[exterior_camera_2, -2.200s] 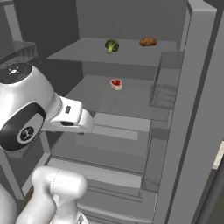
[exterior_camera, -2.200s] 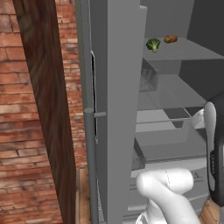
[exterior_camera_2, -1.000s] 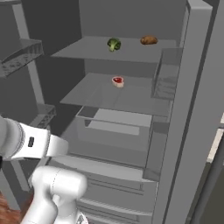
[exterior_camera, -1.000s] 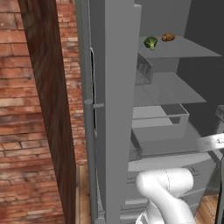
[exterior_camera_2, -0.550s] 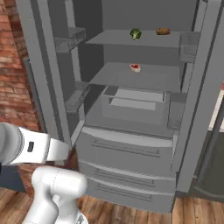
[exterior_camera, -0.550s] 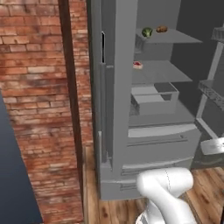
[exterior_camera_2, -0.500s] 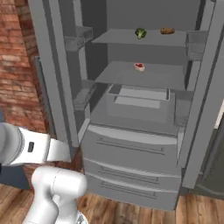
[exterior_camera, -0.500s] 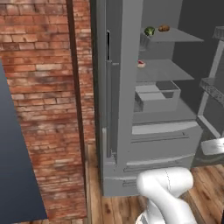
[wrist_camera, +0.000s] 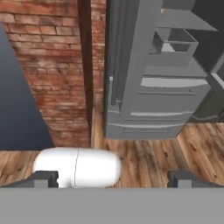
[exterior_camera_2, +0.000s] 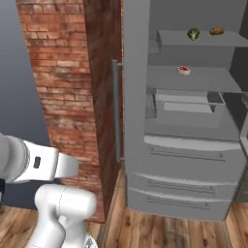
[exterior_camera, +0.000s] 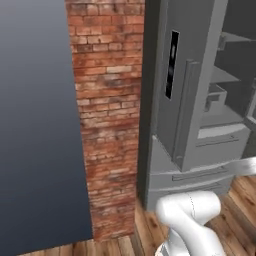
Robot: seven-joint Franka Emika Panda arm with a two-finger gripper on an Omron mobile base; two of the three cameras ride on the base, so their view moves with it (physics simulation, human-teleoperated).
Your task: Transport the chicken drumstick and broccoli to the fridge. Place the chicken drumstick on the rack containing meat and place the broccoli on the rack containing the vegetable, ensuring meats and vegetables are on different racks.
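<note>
Fridge: the fridge (exterior_camera_2: 193,145) stood open in the right half of the right base view, with a brick wall (exterior_camera_2: 63,87) to its left.
Top rack: a broccoli (exterior_camera_2: 193,34) sat near the upper right of that view, with a lighter orange-brown oval (exterior_camera_2: 216,31) just to its right, the two apart.
Middle rack: a small reddish piece of meat (exterior_camera_2: 184,70) lay alone one rack lower, below and left of the broccoli.
Chicken drumstick: the reddish piece was not the drumstick.
Gripper: in the hand view the gripper (wrist_camera: 113,177) was at the bottom, fingertips (wrist_camera: 43,178) spread wide, nothing between them, well back from the fridge over the wooden floor (wrist_camera: 175,153).
Progress: as I judged it, greens and meat were already on separate racks, but the drumstick was still to be fetched and put on the rack with the meat.
</note>
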